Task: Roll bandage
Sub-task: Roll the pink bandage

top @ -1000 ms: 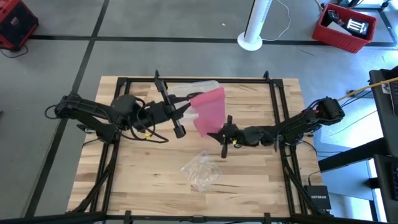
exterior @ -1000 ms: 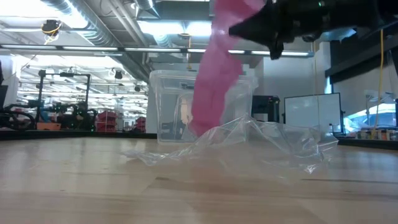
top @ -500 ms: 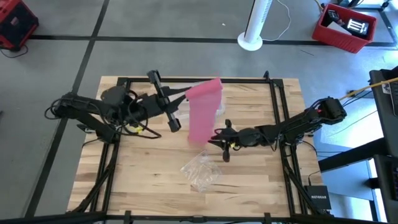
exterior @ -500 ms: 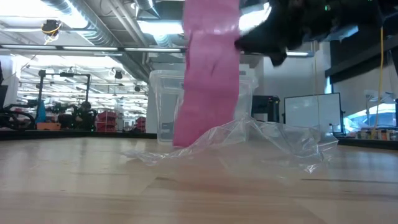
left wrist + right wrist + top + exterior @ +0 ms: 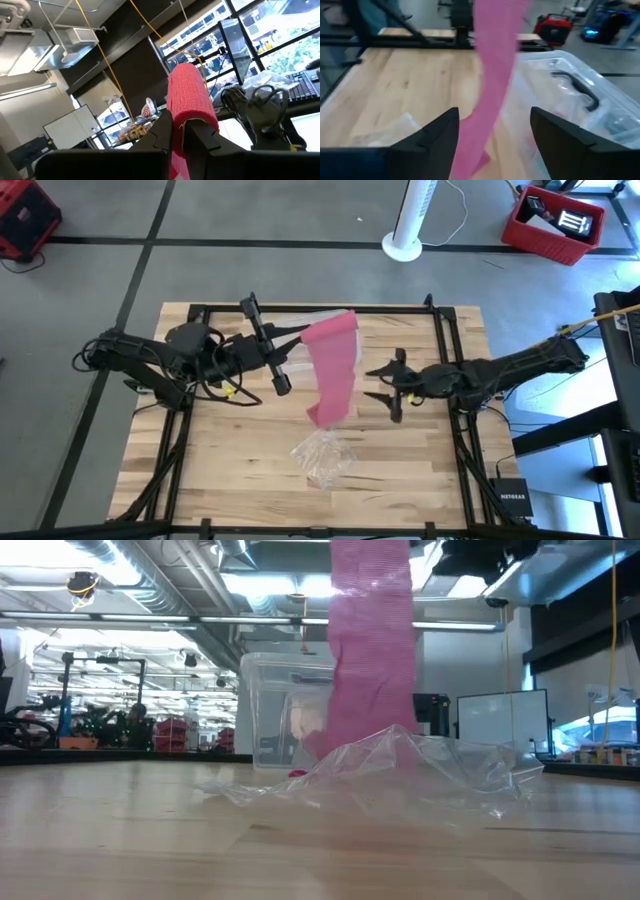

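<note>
The pink bandage [image 5: 335,370] hangs as a long strip from my left gripper [image 5: 297,337], which is raised over the table's far middle and shut on the strip's upper end. In the low view the bandage [image 5: 370,650] drops behind the crumpled clear wrapper [image 5: 400,770]. I cannot tell whether its lower end [image 5: 325,415] touches the table. My right gripper [image 5: 367,385] hovers to the right of the strip, open and apart from it. In its wrist view the bandage [image 5: 492,65] hangs ahead of the spread fingers. My left gripper pinches the bandage's upper end [image 5: 186,107] between its two fingers. They come nearly level from the table's left, tipped a little upward. The strip sticks out ahead of the fingertips and hangs slack below them.
A clear plastic box [image 5: 580,100] with a dark handle stands on the far side of the table, behind the bandage [image 5: 280,710]. The crumpled clear wrapper [image 5: 322,458] lies near the table's middle front. A black frame [image 5: 440,360] runs around the work area.
My right gripper has opened and let go of the bandage's lower end, then drawn back toward the table's right edge and risen. The freed strip has swung and now hangs straight down from my left gripper, which still holds the upper end.
</note>
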